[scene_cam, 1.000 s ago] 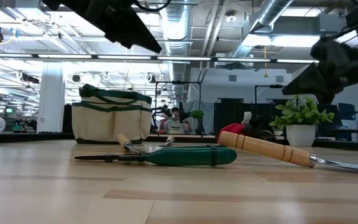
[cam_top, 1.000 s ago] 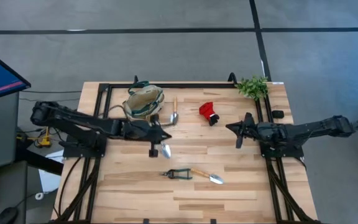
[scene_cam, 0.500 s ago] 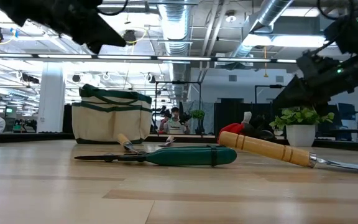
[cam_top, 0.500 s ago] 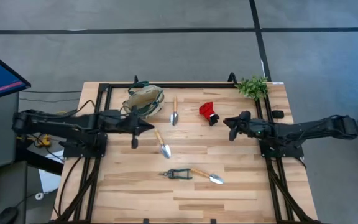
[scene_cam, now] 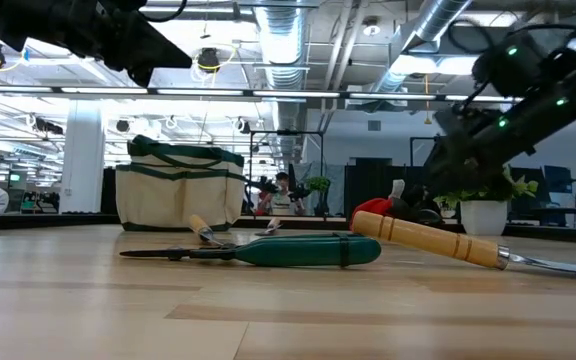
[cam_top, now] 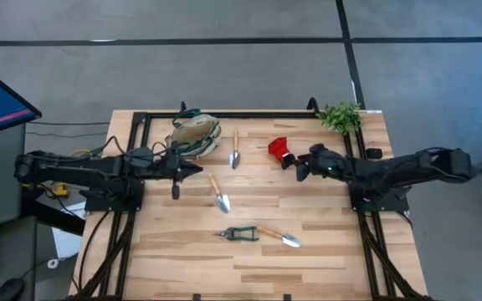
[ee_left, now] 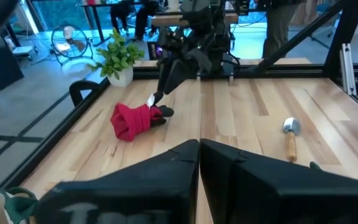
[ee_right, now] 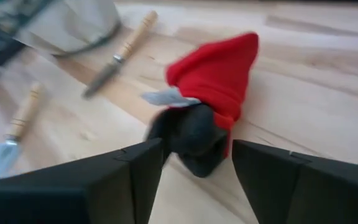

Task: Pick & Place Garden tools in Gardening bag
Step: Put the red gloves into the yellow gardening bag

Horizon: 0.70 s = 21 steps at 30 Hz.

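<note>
Right gripper (cam_top: 298,165) is about half open just beside the red glove (cam_top: 279,150), which lies mid-table, right of the gardening bag (cam_top: 194,134). I'd straddle the bunched fabric squarely (left gripper (cam_top: 180,171) pressed together, by the bag).

Bag (cam_top: 194,135) at table (cam_top: 325,251) rear left; trowel (cam_top: 234,150) just right of it, glove (cam_top: 279,150) further right, plant (cam_top: 340,116) in rear right corner. Second trowel (cam_top: 218,193) mid-table. Shears (cam_top: 238,234) and third trowel (cam_top: 279,237) toward front, touching.
</note>
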Each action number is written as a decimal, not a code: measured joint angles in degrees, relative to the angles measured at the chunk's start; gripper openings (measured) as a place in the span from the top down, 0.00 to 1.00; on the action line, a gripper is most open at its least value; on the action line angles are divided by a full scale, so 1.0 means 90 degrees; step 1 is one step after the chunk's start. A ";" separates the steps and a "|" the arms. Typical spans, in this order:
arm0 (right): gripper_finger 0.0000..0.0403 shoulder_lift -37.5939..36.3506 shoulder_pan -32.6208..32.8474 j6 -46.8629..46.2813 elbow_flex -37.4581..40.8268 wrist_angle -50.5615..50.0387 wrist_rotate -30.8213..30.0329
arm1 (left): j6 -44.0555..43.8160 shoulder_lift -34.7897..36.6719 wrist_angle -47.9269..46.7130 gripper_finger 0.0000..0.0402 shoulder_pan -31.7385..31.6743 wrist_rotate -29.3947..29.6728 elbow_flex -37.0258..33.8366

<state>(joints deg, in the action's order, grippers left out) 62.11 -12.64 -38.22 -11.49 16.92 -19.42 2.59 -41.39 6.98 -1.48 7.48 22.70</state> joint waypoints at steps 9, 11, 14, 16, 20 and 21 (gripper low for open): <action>0.59 0.1396 -0.0241 0.0190 -0.0372 0.0966 0.0012 | 0.0007 0.0000 0.0000 0.99 0.0000 -0.0001 0.0000; 0.61 0.1595 -0.0241 0.0291 -0.0489 0.1049 0.0012 | 0.0007 0.0000 0.0000 0.99 0.0000 -0.0001 0.0000; 0.66 0.1853 -0.0281 0.0294 -0.0638 0.1029 0.0040 | 0.0010 0.0000 -0.0001 0.99 0.0000 -0.0001 0.0000; 0.71 0.2033 -0.0323 0.0296 -0.0705 0.1013 0.0164 | 0.0010 0.0000 0.0000 0.99 0.0000 -0.0004 0.0000; 0.86 0.2289 -0.0360 0.0368 -0.0783 0.1012 0.0206 | 0.0010 0.0000 -0.0003 0.99 0.0000 -0.0004 0.0000; 0.90 0.2312 -0.0356 0.0455 -0.0787 0.1005 0.0197 | 0.0012 0.0000 -0.0003 0.99 0.0000 -0.0004 0.0000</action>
<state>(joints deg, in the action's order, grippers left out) 82.92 -15.84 -34.13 -18.57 25.97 -17.64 2.70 -41.39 6.96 -1.48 7.44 22.70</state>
